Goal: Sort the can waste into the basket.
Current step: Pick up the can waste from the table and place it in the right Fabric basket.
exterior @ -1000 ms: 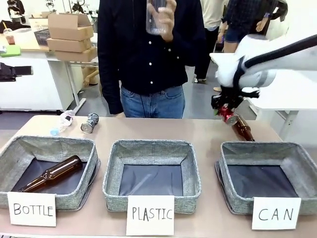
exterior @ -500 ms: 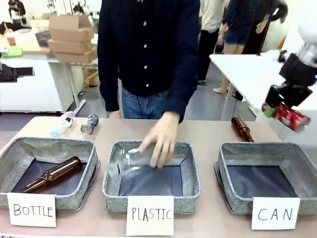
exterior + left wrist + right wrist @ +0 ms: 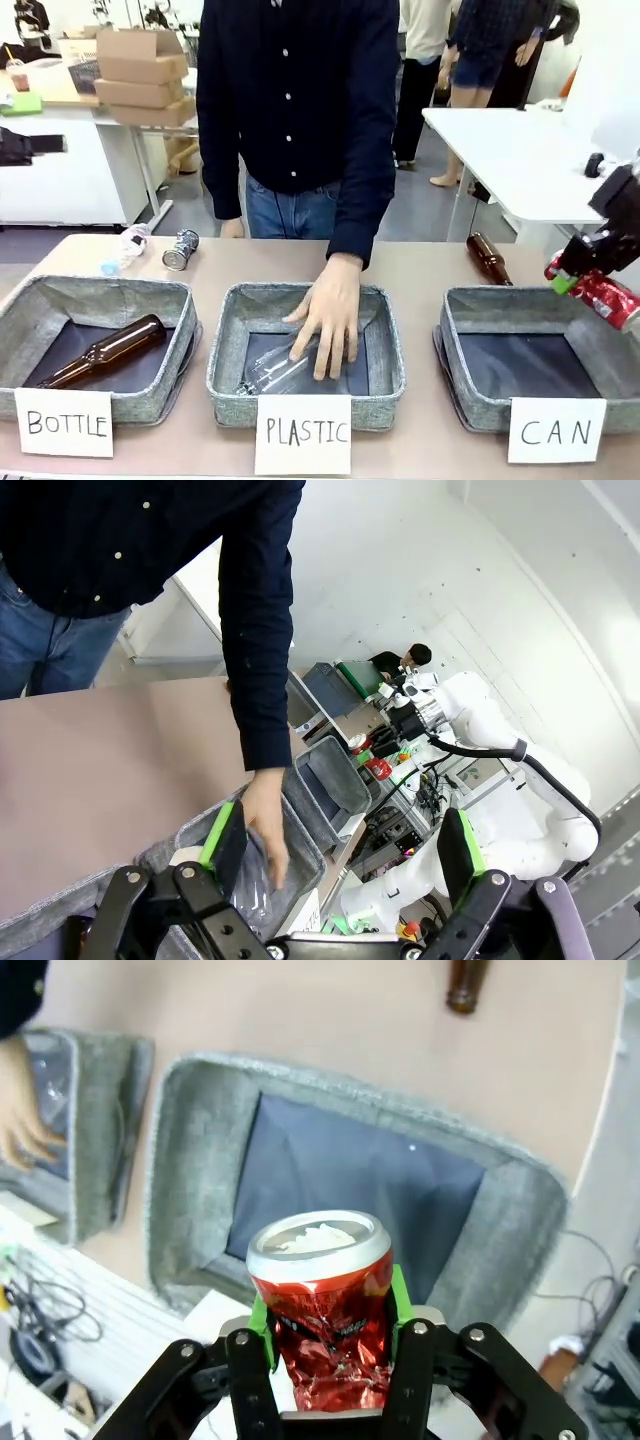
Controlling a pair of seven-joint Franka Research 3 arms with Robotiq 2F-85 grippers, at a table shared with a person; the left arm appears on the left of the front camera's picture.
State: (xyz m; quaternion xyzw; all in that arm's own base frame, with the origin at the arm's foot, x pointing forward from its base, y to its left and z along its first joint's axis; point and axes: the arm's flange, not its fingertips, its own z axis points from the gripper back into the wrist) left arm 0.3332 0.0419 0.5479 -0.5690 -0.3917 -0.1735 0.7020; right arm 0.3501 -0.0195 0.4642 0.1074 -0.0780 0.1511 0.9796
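Observation:
My right gripper (image 3: 582,278) is shut on the dented red can (image 3: 612,299) and holds it in the air over the far right rim of the grey CAN basket (image 3: 520,298). In the right wrist view the red can (image 3: 322,1295) stands between the green pads (image 3: 262,1318), with the basket's dark lining (image 3: 350,1195) straight below. The dark blue and silver can (image 3: 181,249) lies on the table at the far left. My left gripper (image 3: 340,845) is open with nothing between its fingers and hangs above the table's left side.
The person's hand (image 3: 328,312) presses a clear plastic bottle (image 3: 272,373) into the PLASTIC basket (image 3: 228,345). One brown bottle (image 3: 105,350) lies in the BOTTLE basket, another brown bottle (image 3: 488,258) behind the CAN basket. A clear plastic bottle (image 3: 125,246) lies far left.
My right gripper has carried the red can from beside the brown bottle rightward and up over the CAN basket. The person's hand has lowered a clear bottle into the PLASTIC basket.

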